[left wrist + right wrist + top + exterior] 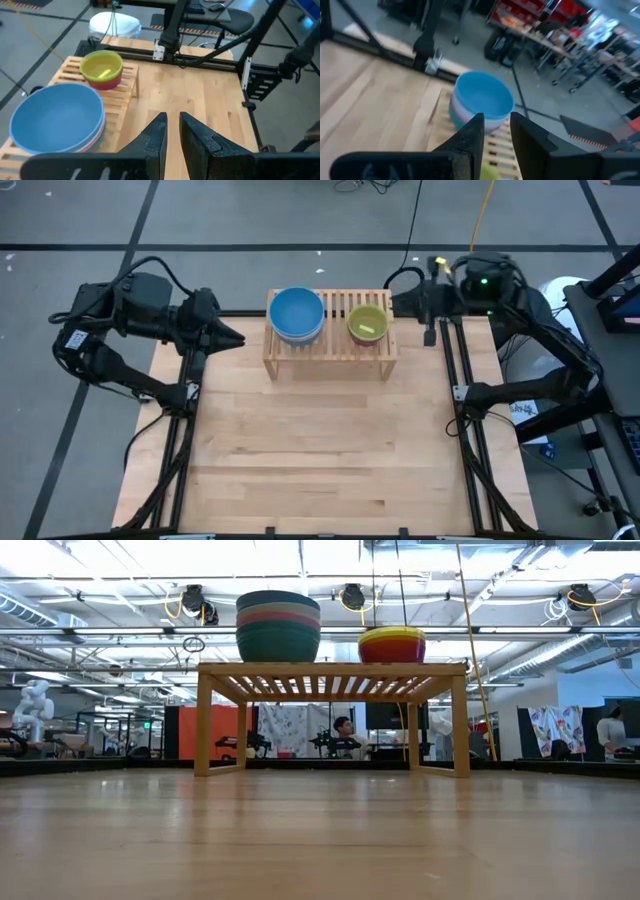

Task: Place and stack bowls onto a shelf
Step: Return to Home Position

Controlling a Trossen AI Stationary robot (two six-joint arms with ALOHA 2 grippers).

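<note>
Your left pincer hung over the bench off the left end of the shelf, apart from it, with its tips pointing toward the shelf. In its wrist view the left pincer was narrow, with only a slim gap between the two fingers, and it held nothing.

Just ahead of that pincer and to one side, the blue bowl sat on top of the larger stack at the near end of the shelf, with a pink bowl showing beneath its rim. Farther from the pincer along the slats, the yellow bowl sat nested in a red bowl.

Your right pincer hung by the opposite end of the shelf, pointing back across it. It was also narrow and empty. The slats lay under its fingers, and the blue bowl lay ahead of its tips at the far end.

From bench height, both stacks stood upright on top of the shelf, well apart from each other. No bowls showed on the bench. A person showed in the room behind, framed under the shelf.
</note>
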